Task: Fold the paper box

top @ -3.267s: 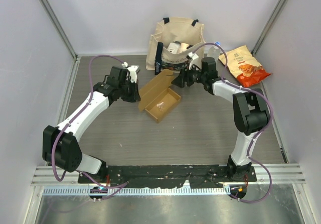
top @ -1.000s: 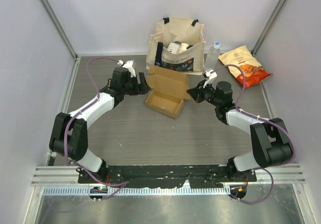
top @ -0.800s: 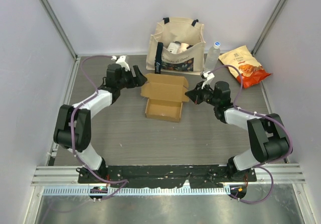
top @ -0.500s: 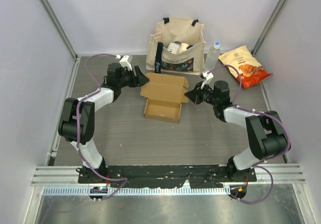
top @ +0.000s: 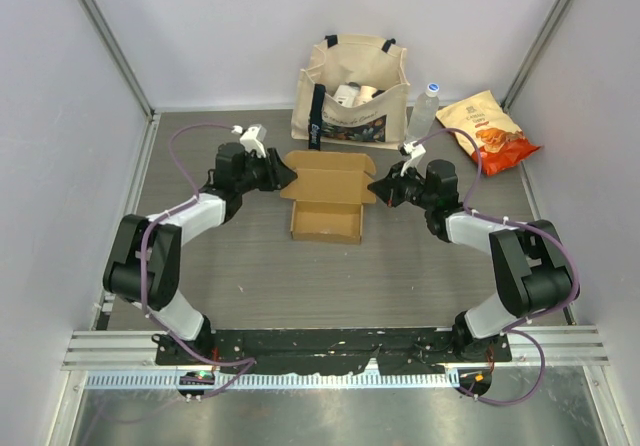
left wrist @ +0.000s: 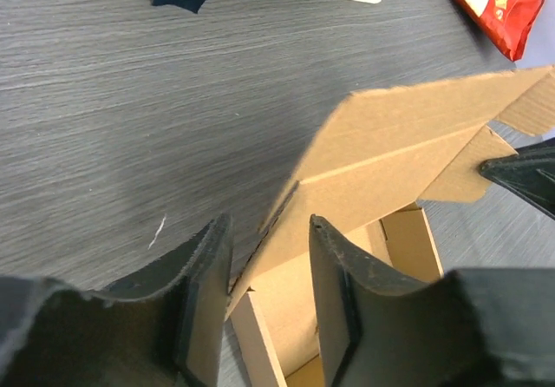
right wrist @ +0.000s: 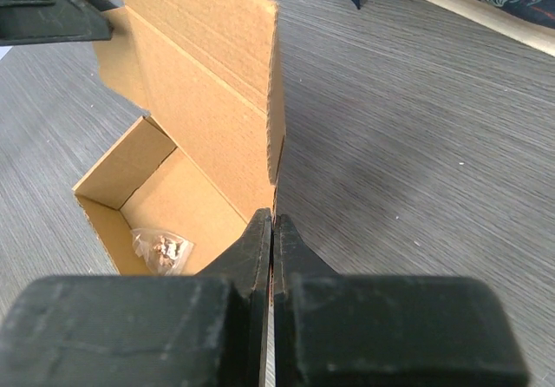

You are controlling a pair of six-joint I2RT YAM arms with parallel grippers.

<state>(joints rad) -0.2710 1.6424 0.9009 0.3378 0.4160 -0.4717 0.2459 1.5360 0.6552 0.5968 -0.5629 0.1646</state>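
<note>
The paper box sits mid-table as an open brown tray with its lid flap raised toward the back. My left gripper is at the lid's left corner. In the left wrist view its jaws straddle the lid's edge with a gap on both sides, so it is open. My right gripper is at the lid's right end. In the right wrist view it is shut on the thin edge of the box's lid. A small clear bag lies inside the tray.
A beige tote bag stands right behind the box. A plastic bottle and an orange snack packet are at the back right. Enclosure walls rise on the left, right and back.
The box has turned square to the arms. My left gripper has come in to the lid's left corner and its jaws have opened. The right gripper has closed on the lid.
</note>
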